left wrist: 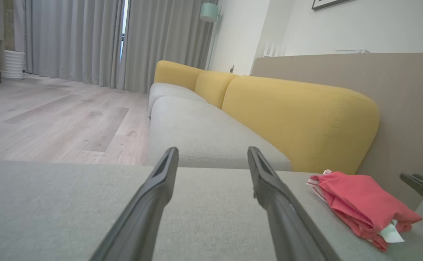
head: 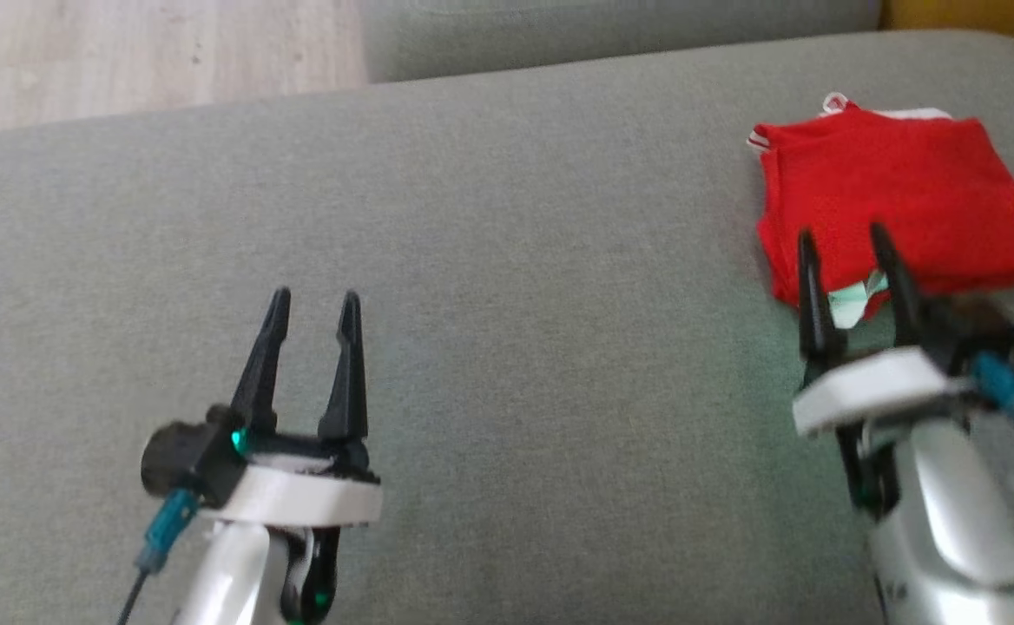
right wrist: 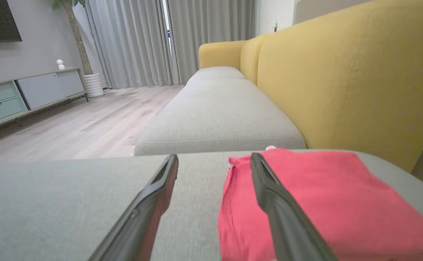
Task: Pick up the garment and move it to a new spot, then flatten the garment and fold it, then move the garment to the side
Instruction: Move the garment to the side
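Note:
The garment (head: 898, 204) is red with white trim and lies folded into a compact square at the far right of the grey sofa seat (head: 507, 260). My right gripper (head: 846, 234) is open just at its near edge, with nothing between the fingers. In the right wrist view the garment (right wrist: 334, 203) lies flat under and to the right of the right gripper (right wrist: 213, 159). My left gripper (head: 313, 299) is open and empty at the lower left, well away from the cloth. The left wrist view shows the garment (left wrist: 360, 203) off to the right of the left gripper (left wrist: 211, 150).
The grey seat is a wide cushion. A second grey cushion (right wrist: 218, 119) continues beyond it. Yellow backrests (right wrist: 342, 83) rise along the right side. Wooden floor (left wrist: 52, 119) lies past the seat's left edge, with curtains (left wrist: 88, 40) and a low cabinet (right wrist: 23, 94) further off.

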You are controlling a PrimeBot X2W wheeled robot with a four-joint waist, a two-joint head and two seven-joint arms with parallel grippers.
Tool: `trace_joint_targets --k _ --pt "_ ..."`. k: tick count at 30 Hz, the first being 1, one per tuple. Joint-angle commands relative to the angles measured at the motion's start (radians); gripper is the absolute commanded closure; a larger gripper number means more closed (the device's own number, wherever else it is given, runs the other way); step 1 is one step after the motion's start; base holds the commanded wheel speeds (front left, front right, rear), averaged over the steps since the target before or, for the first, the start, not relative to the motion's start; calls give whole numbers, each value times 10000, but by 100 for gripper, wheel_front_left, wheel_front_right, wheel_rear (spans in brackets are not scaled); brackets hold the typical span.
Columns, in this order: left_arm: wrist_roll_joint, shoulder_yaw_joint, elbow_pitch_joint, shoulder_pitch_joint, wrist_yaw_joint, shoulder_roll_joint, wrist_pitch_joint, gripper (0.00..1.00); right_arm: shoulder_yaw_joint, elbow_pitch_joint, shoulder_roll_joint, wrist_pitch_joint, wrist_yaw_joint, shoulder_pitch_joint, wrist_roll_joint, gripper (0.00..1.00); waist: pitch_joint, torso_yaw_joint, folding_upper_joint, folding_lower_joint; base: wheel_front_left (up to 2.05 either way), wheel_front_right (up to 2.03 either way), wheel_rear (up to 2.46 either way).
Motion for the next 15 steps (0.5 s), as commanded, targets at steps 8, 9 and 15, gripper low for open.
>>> trace_joint_targets --k 8,9,15 --pt "-168 453 -242 453 463 68 -49 0 595 -710 135 -364 -9 1119 641 0 -395 224 0 2 0 0 0" --pt "-177 473 -256 499 488 68 -49 0 604 -787 136 -369 -9 1198 732 0 -415 229 0 2 0 0 0" --pt "-253 564 -292 651 448 68 -49 0 706 -1246 137 -376 -9 1393 837 0 -468 224 0 2 0 0 0"
